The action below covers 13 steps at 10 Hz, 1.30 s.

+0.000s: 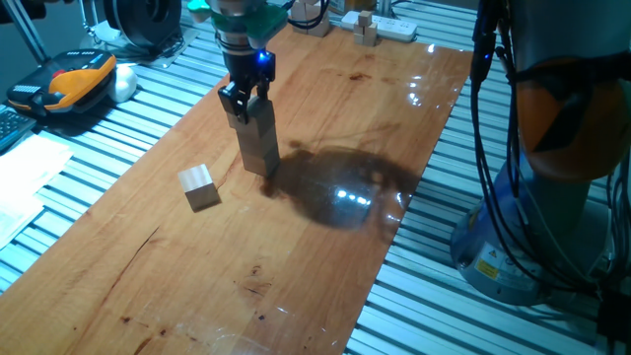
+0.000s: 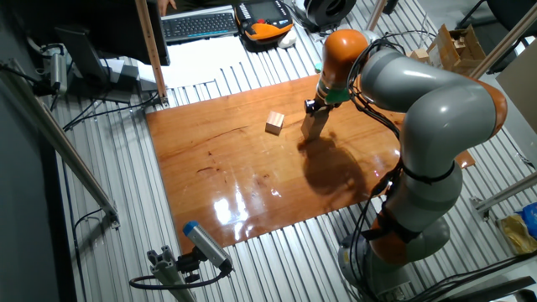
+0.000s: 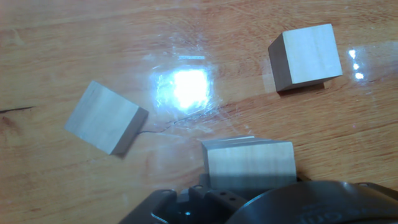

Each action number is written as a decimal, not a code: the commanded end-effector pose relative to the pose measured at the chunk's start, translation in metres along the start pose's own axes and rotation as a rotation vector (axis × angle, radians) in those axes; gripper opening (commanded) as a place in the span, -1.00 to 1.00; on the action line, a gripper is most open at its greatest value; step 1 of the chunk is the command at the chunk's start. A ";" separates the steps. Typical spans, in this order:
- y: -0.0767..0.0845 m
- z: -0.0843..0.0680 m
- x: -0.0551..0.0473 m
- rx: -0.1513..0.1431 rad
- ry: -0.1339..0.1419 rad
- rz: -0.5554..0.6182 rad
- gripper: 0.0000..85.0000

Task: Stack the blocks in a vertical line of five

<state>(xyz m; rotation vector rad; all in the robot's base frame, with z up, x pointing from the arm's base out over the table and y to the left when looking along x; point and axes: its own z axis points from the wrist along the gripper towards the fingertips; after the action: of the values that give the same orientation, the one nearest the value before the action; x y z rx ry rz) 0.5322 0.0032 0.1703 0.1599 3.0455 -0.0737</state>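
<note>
The tabletop (image 1: 325, 128) is reddish-brown wood with a glossy varnish that mirrors the lamps as bright patches; dark grain streaks run through it. The loose block (image 1: 198, 186) near its left edge is pale unfinished wood, matt and smooth, as are the blocks of the stack (image 1: 258, 143). In the hand view the grain of another block (image 3: 306, 56) at far right shows as faint fine lines. Around the board lies ribbed, silvery metal decking (image 1: 463, 316) with a dull sheen. The arm (image 2: 419, 109) has smooth grey and orange shells, faintly shiny like plastic.
</note>
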 end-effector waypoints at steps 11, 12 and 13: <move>0.001 0.001 -0.001 0.007 0.002 0.007 0.60; 0.001 0.001 -0.002 0.007 0.002 0.002 0.60; 0.001 0.001 -0.002 0.004 0.003 0.004 0.60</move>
<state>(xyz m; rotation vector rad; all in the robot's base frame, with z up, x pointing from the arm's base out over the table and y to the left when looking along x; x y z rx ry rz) 0.5340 0.0043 0.1693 0.1663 3.0469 -0.0798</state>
